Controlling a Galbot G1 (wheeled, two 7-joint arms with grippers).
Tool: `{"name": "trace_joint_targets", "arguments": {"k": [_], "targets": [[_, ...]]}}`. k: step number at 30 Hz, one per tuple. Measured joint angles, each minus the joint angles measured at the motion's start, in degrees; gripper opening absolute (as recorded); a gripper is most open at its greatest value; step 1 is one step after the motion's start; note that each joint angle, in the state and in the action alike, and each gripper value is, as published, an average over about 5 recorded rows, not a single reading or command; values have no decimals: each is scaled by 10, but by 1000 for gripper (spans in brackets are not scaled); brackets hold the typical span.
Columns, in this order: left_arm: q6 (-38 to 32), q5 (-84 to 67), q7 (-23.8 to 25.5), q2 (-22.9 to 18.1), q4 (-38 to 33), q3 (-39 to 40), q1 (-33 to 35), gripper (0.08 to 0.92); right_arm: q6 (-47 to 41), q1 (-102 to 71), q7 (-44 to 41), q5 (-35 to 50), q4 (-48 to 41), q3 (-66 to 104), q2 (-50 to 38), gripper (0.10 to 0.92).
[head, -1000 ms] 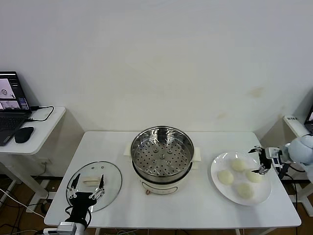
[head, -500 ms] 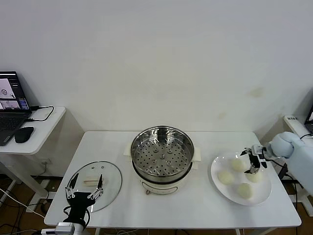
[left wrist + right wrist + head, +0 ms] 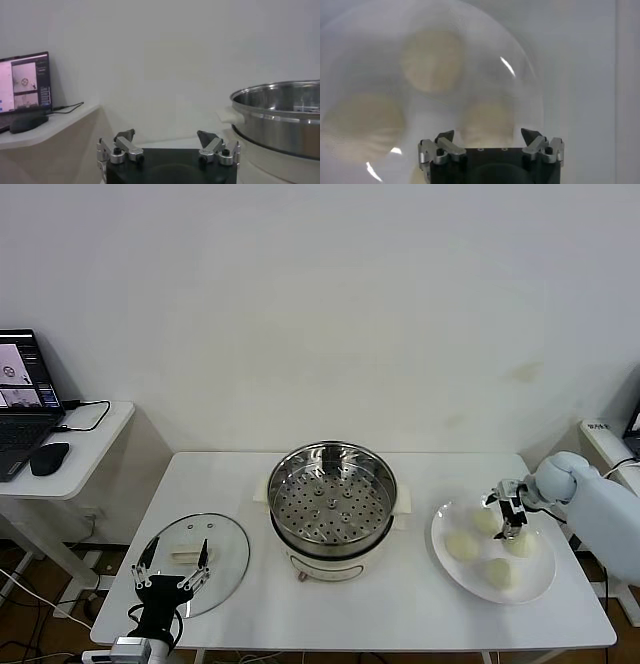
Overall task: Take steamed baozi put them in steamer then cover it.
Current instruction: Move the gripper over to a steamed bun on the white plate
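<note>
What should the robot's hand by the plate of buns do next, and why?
Probably lower the right gripper around the bun just beneath it and close. It hovers open over the plate, all four buns lie there, the steamer holds none, and the left gripper waits by the lid.

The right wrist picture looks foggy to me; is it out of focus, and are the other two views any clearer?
Right wrist view: yes, the plate and baozi are soft and blurred, with small glare streaks on the plate, while the right gripper is sharp. Head view: evenly lit and clear, with reflections on the steamer. Left wrist view: dimmer, the left gripper sharp.
</note>
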Motion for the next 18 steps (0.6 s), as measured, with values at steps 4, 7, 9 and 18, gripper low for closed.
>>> {"name": "trace_joint_targets", "arguments": {"k": [4, 7, 9, 18], "targets": [[0, 0, 0, 0, -3, 0, 1, 823, -2, 3, -1, -3, -7, -3, 6, 742], [-1, -1, 0, -1, -4, 0, 2, 823, -3, 4, -1, -6, -13, -4, 10, 720], [-1, -1, 0, -1, -6, 0, 3, 823, -3, 4, -1, -8, -16, -4, 12, 705], [-1, -1, -1, -1, -13, 0, 5, 823, -2, 7, -5, -11, -18, -7, 12, 624]]}}
